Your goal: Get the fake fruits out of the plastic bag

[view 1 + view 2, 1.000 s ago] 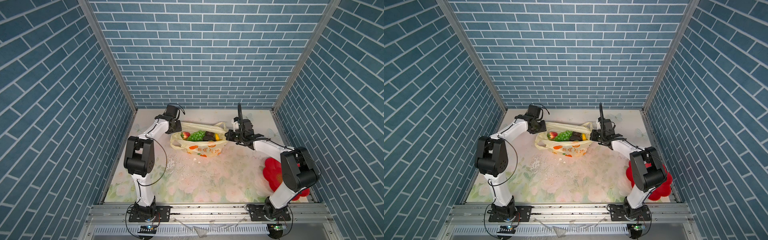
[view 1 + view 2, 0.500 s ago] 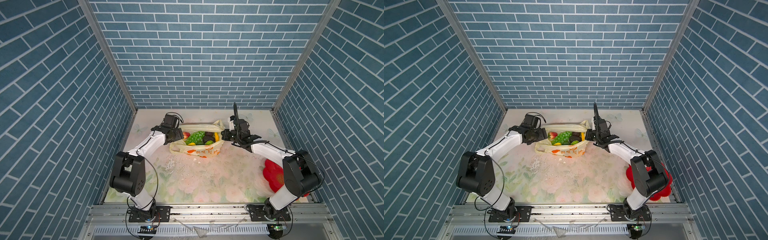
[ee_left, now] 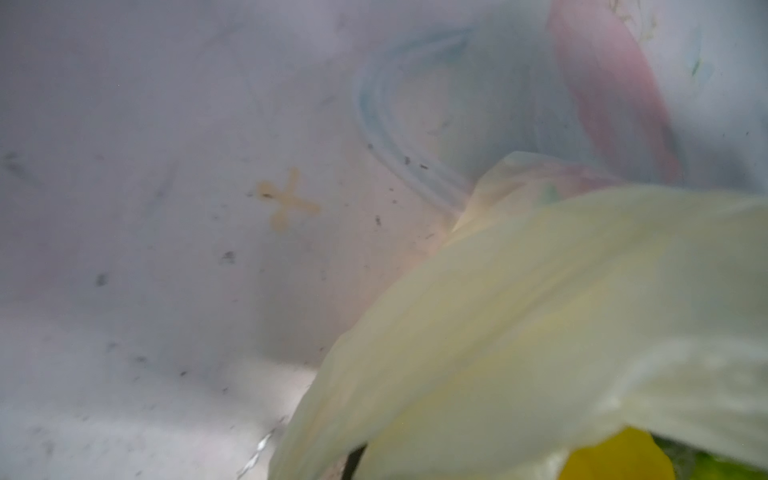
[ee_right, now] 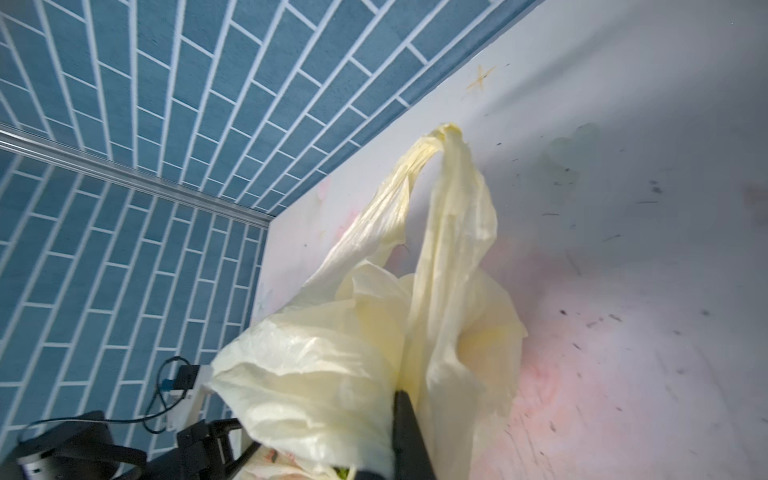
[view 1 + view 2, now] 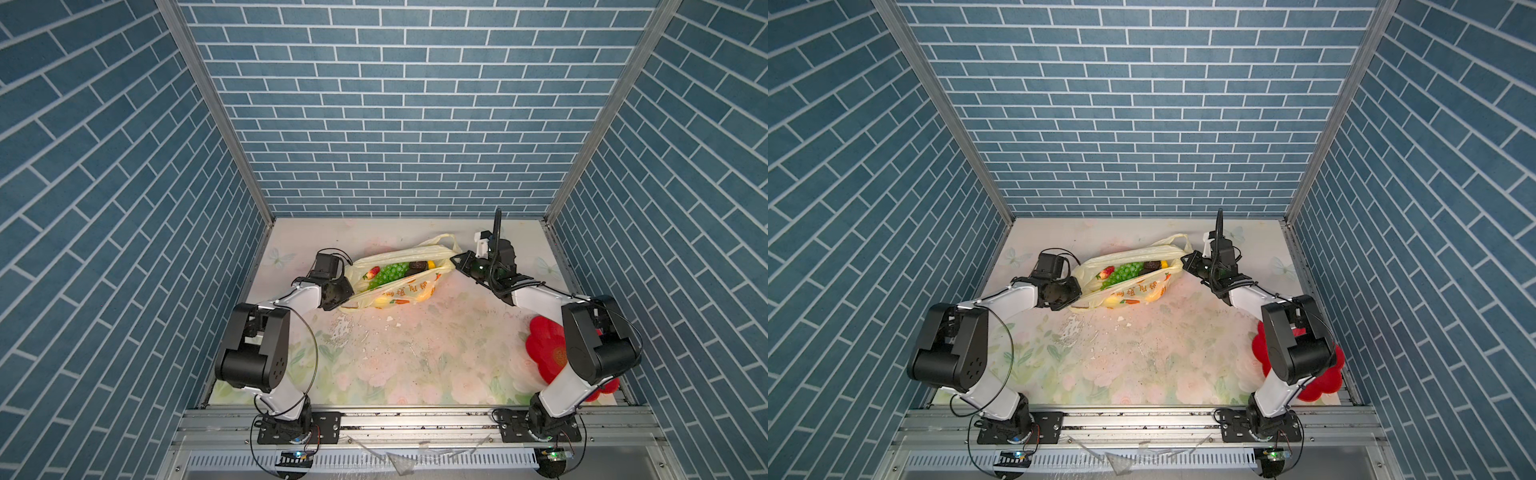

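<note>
- the plastic bag sits on its base near the far edge of the table, with its mouth stretched between the two grippers.
- the left gripper is pressed together on the bag's rim at one end. the right gripper pinches the rim at the other end, beside a handle loop.
- the film looks thin, soft and slippery and would probably tear or slide, so the bunched rim or a handle is the best hold.
- the fake fruits inside look light, hard and glossy and may roll. each is best pinched across its narrow part.
- count: one bag. its mouth shows one red strawberry, one green grape bunch, one dark brown piece and one yellow piece. more may be hidden.
- one red plate sits at the table's right edge.
</note>
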